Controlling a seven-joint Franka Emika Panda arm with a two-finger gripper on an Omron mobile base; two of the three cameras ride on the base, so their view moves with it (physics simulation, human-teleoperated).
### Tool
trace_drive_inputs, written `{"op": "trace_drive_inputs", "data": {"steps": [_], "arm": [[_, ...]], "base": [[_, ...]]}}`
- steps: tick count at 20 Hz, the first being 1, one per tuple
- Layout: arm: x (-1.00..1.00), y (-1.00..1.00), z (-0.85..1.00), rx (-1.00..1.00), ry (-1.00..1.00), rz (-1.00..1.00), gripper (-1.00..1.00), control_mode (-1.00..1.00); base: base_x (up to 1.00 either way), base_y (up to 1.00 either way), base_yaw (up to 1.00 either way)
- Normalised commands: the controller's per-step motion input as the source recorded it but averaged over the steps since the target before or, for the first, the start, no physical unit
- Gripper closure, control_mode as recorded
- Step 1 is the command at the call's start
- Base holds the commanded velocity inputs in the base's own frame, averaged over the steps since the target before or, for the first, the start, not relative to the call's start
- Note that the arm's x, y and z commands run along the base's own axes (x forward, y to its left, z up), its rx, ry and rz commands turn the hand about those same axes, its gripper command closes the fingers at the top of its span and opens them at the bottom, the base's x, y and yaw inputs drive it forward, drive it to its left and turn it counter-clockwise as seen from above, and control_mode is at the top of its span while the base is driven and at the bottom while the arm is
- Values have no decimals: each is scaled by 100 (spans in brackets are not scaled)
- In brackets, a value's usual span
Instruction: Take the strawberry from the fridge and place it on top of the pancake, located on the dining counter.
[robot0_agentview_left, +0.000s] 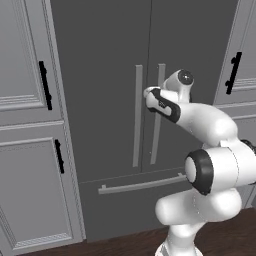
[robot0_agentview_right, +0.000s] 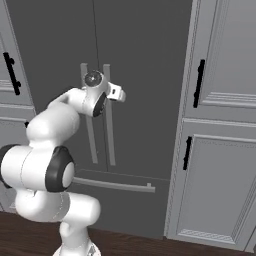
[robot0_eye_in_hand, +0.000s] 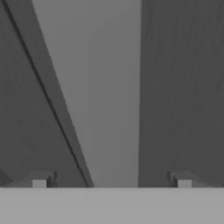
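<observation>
Light grey panelled cabinets (robot0_agentview_left: 27, 125) with black handles (robot0_agentview_left: 45, 85) stand to my left. Matching cabinets (robot0_agentview_right: 220, 125) with black handles (robot0_agentview_right: 200, 82) stand to my right. Dark wooden floor (robot0_agentview_left: 225, 235) runs below them.

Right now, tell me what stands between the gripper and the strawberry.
The fridge doors are both shut, so the strawberry is hidden behind them. The open gripper straddles the right door's handle, not yet closed on it.
</observation>
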Motion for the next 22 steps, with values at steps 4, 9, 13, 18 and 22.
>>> {"op": "trace_drive_inputs", "data": {"steps": [4, 9, 13, 18, 22], "arm": [[33, 0, 0, 0, 0, 1, -100, -100], [34, 0, -14, 0, -1, 0, -100, -100], [44, 7, -19, 0, 0, 0, 100, -100], [51, 8, -11, 0, 1, 0, 100, -100], [15, -6, -11, -1, 8, 0, 100, -100]], "base": [[0, 0, 0], [0, 0, 0], [0, 0, 0], [0, 0, 0], [0, 0, 0]]}}
